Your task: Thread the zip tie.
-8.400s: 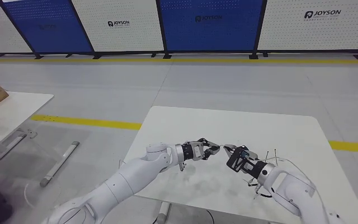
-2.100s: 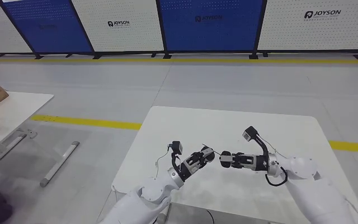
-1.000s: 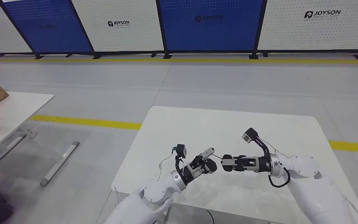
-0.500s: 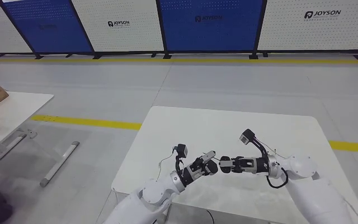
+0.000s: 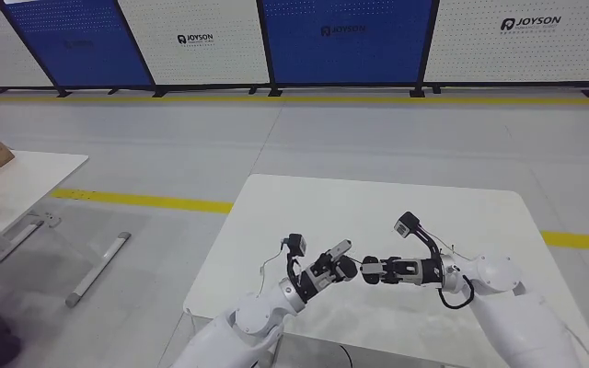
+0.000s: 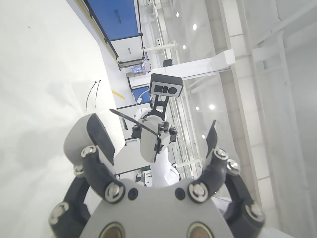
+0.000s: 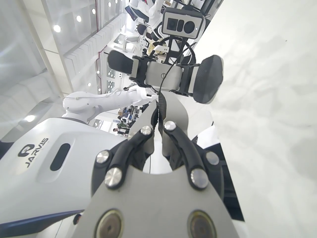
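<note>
White table takes up the lower centre of the top view. Over its near half the two grippers meet almost tip to tip. The left gripper comes in from the lower left with its fingers spread, and the right gripper comes in from the lower right, pinched together just beside it. From the left wrist, the left gripper's pads stand wide apart with nothing between them. Beyond the gap the right gripper pinches the zip tie, a thin black strip sticking out sideways from its tips above the table. Two spare ties lie on the table farther off. From the right wrist, the right gripper is closed on the zip tie, whose free end curves out and shows against the palm of the open left gripper facing it.
</note>
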`<state>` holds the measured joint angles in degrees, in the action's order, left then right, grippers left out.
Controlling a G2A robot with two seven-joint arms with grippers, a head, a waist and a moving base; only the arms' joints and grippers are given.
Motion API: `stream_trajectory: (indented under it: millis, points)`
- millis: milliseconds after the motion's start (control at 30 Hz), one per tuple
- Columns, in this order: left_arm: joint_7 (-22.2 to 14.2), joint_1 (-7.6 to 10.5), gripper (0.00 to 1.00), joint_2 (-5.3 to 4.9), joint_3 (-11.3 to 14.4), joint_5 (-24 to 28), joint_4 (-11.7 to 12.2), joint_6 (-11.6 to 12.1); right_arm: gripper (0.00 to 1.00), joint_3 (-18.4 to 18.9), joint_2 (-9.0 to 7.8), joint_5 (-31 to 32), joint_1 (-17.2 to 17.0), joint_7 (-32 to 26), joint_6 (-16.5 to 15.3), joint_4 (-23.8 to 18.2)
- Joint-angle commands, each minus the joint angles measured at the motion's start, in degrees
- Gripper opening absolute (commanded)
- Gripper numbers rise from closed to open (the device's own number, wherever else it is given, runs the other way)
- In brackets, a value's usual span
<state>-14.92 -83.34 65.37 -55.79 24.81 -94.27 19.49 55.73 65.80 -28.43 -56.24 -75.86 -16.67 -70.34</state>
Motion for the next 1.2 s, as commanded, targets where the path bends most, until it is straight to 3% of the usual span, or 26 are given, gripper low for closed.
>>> stream_trajectory:
  millis: [0,133,233,300,467,633,1167]
  points:
    - [0.05,-0.06,0.36,0.1,-0.12,-0.34,0.18,-0.01,0.0,0.0,0.0,0.0,0.0,0.0,0.0,0.0]
    - [-0.18,-0.16,0.11,0.23,0.16,-1.66,0.92,-0.01,0.0,0.0,0.0,0.0,0.0,0.0,0.0,0.0]
    - [0.08,-0.34,0.07,0.33,0.28,-2.41,1.06,-0.01,0.0,0.0,0.0,0.0,0.0,0.0,0.0,0.0]
    - [-0.15,-0.53,0.1,0.34,0.18,-3.07,0.92,-0.01,0.0,0.0,0.0,0.0,0.0,0.0,0.0,0.0]
    - [-0.54,-1.28,0.02,0.33,-0.29,-4.23,0.1,-0.01,0.0,0.0,0.0,0.0,0.0,0.0,0.0,0.0]
    - [-0.85,-2.26,0.0,0.3,-1.23,-4.65,-0.87,-0.01,0.0,0.0,0.0,0.0,0.0,0.0,0.0,0.0]
    - [-2.35,-4.22,0.0,0.56,-3.43,-5.8,-2.25,-0.01,0.0,0.0,0.0,0.0,0.0,0.0,0.0,0.0]
